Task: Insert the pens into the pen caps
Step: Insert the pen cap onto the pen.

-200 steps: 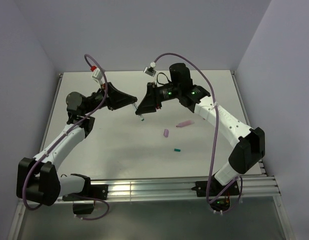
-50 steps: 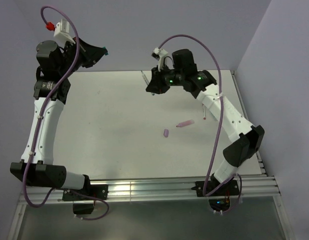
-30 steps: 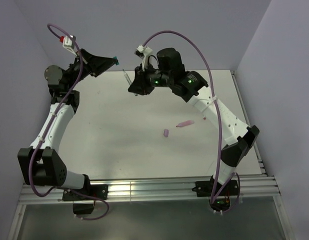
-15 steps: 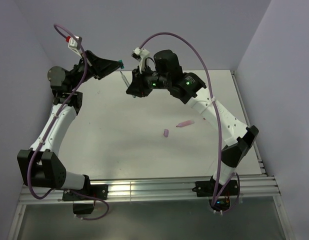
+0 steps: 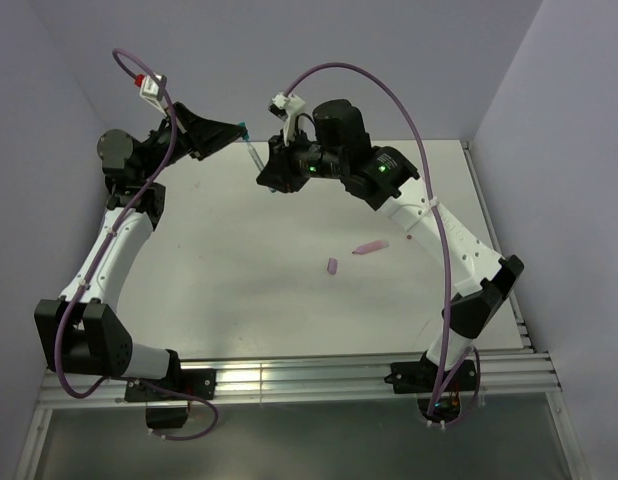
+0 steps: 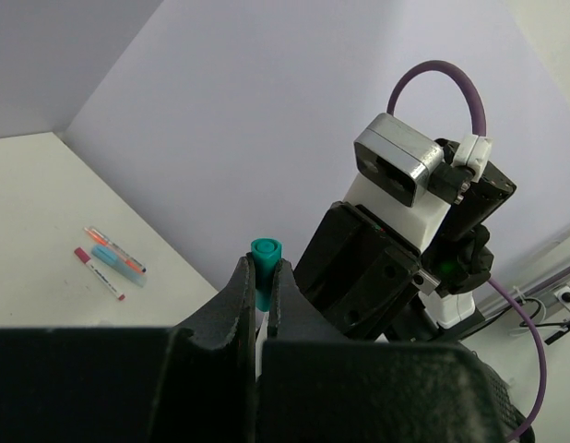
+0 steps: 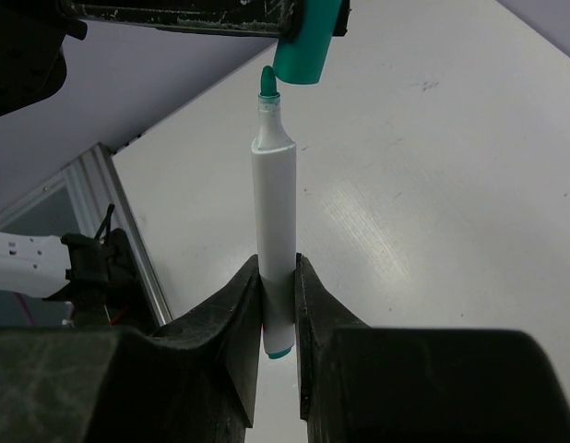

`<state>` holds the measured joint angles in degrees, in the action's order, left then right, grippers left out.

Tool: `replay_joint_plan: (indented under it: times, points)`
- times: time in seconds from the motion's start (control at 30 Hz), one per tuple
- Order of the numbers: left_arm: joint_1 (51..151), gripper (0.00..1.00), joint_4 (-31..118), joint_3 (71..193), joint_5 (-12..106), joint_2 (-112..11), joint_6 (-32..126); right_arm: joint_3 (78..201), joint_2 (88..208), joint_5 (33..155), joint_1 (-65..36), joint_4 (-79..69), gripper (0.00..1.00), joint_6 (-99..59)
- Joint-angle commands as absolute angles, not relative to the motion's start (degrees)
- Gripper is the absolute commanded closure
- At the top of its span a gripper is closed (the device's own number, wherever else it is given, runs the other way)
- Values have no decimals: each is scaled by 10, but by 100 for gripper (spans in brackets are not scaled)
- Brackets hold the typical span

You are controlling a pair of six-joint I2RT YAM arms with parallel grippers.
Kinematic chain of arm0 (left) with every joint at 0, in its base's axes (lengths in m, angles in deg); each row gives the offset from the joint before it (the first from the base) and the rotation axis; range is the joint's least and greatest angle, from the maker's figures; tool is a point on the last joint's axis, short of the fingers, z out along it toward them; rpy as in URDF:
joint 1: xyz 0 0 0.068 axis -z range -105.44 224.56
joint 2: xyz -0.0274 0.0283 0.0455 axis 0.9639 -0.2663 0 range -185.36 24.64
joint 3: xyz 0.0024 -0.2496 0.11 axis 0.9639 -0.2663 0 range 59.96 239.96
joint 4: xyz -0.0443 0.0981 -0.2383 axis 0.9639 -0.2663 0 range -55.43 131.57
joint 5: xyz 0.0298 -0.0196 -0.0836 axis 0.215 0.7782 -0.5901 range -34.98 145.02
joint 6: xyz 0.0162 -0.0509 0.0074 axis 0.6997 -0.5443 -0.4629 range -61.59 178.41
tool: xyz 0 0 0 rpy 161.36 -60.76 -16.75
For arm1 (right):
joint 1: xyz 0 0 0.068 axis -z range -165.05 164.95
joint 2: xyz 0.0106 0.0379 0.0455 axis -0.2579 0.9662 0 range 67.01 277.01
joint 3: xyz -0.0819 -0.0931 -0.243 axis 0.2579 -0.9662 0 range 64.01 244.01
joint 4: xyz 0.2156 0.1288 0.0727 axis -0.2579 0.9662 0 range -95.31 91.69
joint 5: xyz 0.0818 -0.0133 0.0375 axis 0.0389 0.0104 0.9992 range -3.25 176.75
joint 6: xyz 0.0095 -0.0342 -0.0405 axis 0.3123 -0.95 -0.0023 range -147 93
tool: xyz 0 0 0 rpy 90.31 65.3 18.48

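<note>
My left gripper is raised above the table's far side and shut on a teal pen cap. In the left wrist view the cap sticks out between the fingertips. My right gripper is shut on a whitish pen with a teal tip. In the right wrist view the pen stands upright between the jaws, and its tip is just below the open end of the cap, slightly left of its centre. A pink pen and a lilac cap lie on the table.
The white table has walls at the back and both sides and a metal rail at its near edge. In the left wrist view, capped pens lie together on the table near the wall.
Both arms rose higher above the table and moved toward the back. In the last half second the pen tip closed in on the teal cap.
</note>
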<state>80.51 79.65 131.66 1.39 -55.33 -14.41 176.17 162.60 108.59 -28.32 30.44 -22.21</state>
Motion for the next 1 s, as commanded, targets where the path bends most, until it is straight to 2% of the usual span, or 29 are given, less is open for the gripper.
replay_joint_plan:
  times: [0.0,0.53,0.97]
  points:
    - [803,100,819,1332,15,-535,-138,1761,1602,1076,-286,287,100,-229]
    - [801,100,869,1326,13,-540,-185,1756,1603,1078,-287,290,100,-233]
    - [812,100,810,1308,16,-530,-135,1772,1607,1075,-287,291,100,-233]
